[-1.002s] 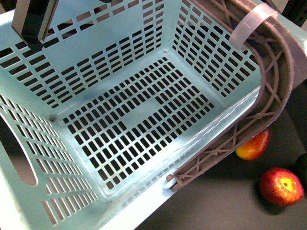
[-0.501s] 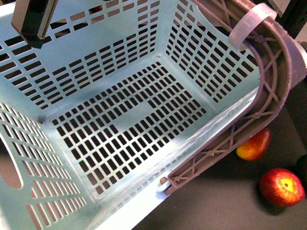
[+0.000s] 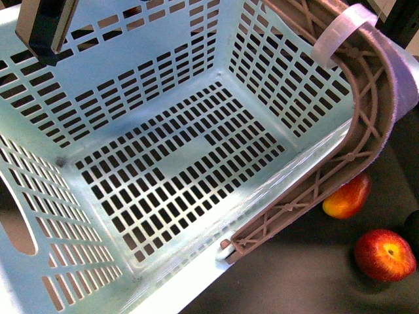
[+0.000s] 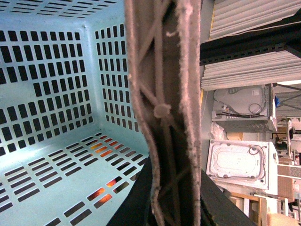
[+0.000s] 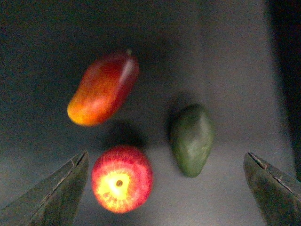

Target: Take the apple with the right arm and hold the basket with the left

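The light blue slotted basket (image 3: 150, 163) fills the front view, tilted and lifted, with its brown handle (image 3: 366, 124) arching over its right side. My left gripper (image 4: 174, 197) is shut on the basket handle (image 4: 164, 94), its dark jaws on either side of it. The round red apple (image 3: 385, 254) with a yellow patch lies on the dark table at the lower right. In the right wrist view the apple (image 5: 122, 178) sits close to one finger of my open right gripper (image 5: 169, 188), which hovers above it. The right gripper does not show in the front view.
An elongated red-orange mango-shaped fruit (image 3: 347, 197) lies half under the basket handle, also in the right wrist view (image 5: 103, 88). A dark green avocado-like fruit (image 5: 190, 139) lies beside the apple. A dark upright object (image 3: 46, 29) stands in front of the basket's far left wall.
The basket has shifted and tilted slightly, its floor moving a little left and down in view. The apple and the mango-shaped fruit have not moved.
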Robot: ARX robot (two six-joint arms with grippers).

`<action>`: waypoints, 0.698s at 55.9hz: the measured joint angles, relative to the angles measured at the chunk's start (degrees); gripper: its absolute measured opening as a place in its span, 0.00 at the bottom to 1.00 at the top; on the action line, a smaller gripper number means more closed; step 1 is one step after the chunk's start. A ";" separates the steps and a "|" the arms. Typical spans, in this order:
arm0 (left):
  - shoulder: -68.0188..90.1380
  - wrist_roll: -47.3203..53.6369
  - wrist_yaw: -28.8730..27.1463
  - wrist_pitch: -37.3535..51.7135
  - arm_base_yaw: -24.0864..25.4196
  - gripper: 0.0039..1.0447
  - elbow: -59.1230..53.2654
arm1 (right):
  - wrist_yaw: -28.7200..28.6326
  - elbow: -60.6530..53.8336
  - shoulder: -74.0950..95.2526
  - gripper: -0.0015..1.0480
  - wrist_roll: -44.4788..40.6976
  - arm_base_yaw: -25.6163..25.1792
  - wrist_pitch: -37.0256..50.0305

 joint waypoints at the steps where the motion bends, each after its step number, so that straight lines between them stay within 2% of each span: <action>1: 0.00 0.00 0.00 0.00 0.00 0.07 0.00 | -0.02 0.17 0.98 0.92 -0.02 0.24 0.02; 16: 0.00 0.00 0.00 0.00 0.00 0.07 0.00 | -0.37 4.20 12.37 0.92 -1.11 4.48 0.17; 39: 0.00 -0.02 0.00 0.00 0.00 0.07 0.00 | 1.62 8.02 23.10 0.92 -3.61 7.19 1.20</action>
